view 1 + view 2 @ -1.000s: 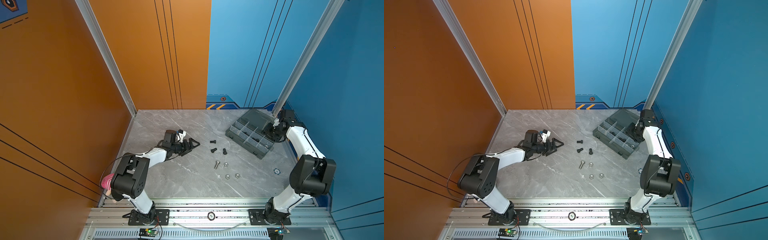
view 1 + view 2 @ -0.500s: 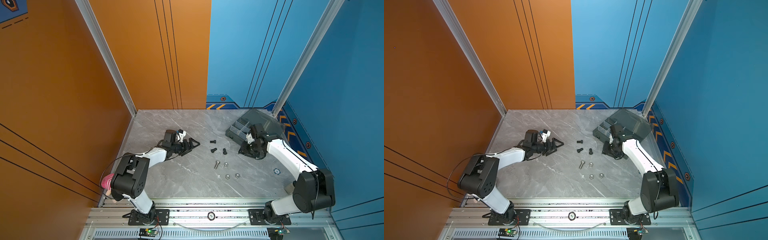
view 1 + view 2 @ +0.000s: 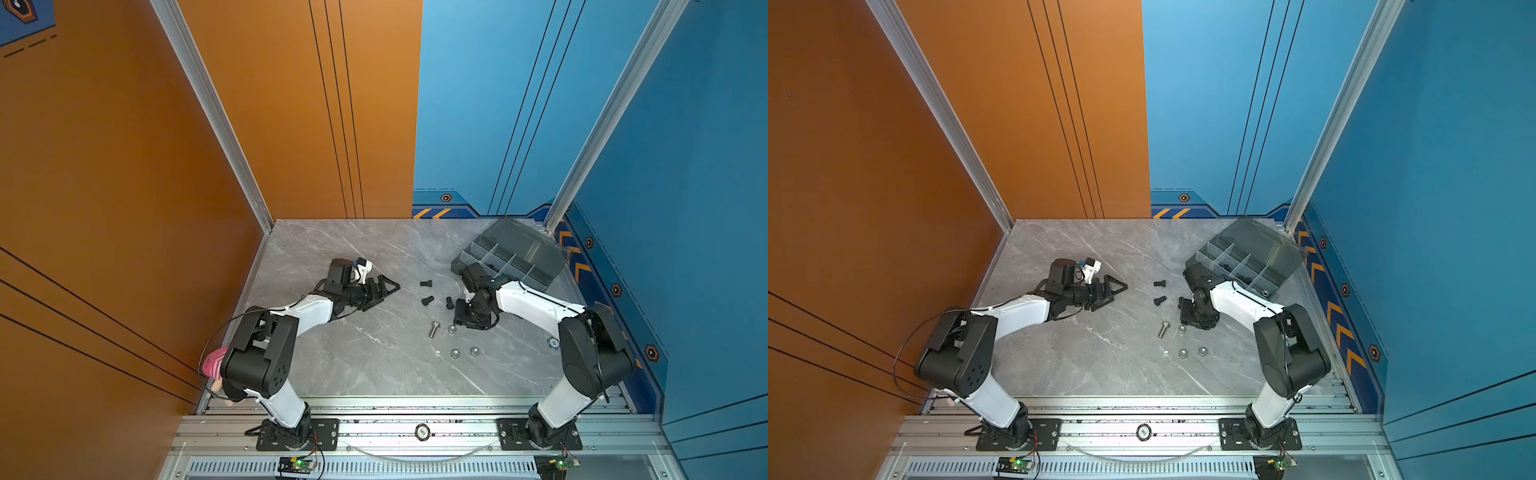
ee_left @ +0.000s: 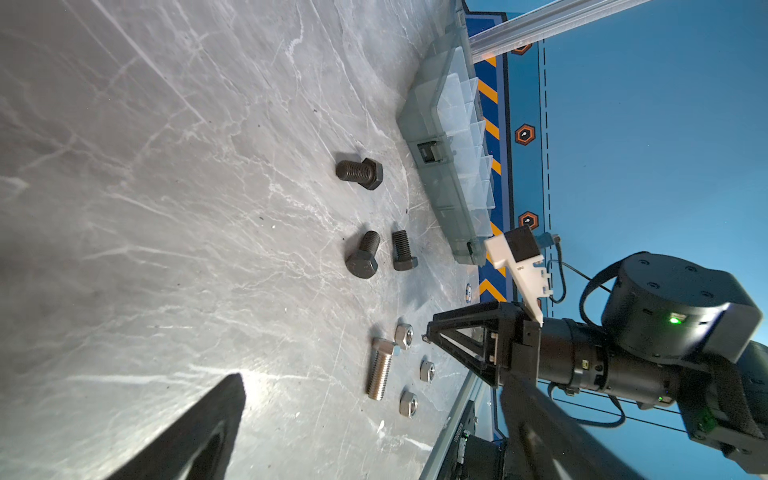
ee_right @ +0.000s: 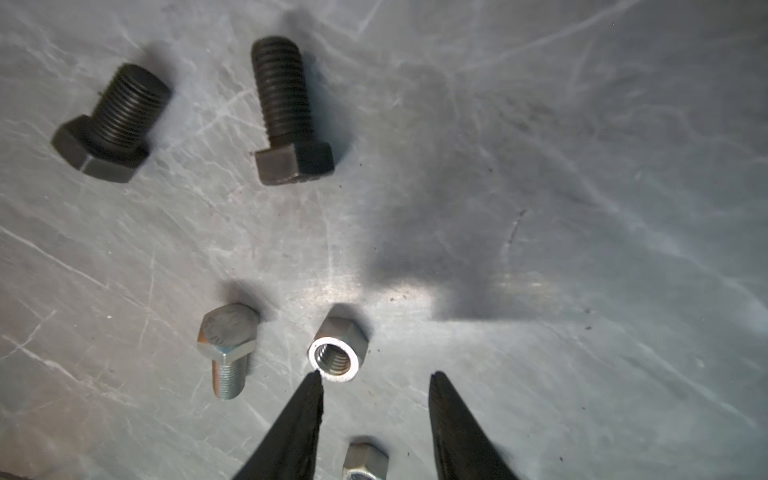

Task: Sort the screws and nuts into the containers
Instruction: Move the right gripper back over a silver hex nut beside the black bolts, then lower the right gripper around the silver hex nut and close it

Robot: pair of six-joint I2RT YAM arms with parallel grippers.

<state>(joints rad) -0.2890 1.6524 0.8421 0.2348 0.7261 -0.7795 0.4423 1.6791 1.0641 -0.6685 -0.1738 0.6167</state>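
- R fingers (image 5: 299,424): part open, nothing btwn them; 1 tip sits right at the rim of the nearest silver nut (image 5: 334,353), touching or not I can't tell.
- L fingers (image 3: 388,286): spread, empty, held well above the surface (image 3: 353,365), at 9 o'clock of the parts and well apart from them.
- In both top views that nut lies near mid-surface, bore up. The silver bolt (image 5: 226,353) is just beside it at 9 o'clock, 2 more silver nuts (image 3: 455,353) at 5–6 o'clock, 3 black bolts (image 3: 425,284) at 11–12 o'clock, and the organiser box (image 4: 432,183) at 1 o'clock, lid up.
- Handling, my read: steel nut, rigid, small, light, w/ smooth plated faces, so slippery. It won't break, but prob. skids or flips on the polished surface if nudged off-centre.
- Take hold across 2 opposite flats, fingers straddling it, tips down near the surface; a corner-to-corner pinch likely squirts it out.
- Bolts: pinch across the shank near the head, since they roll.
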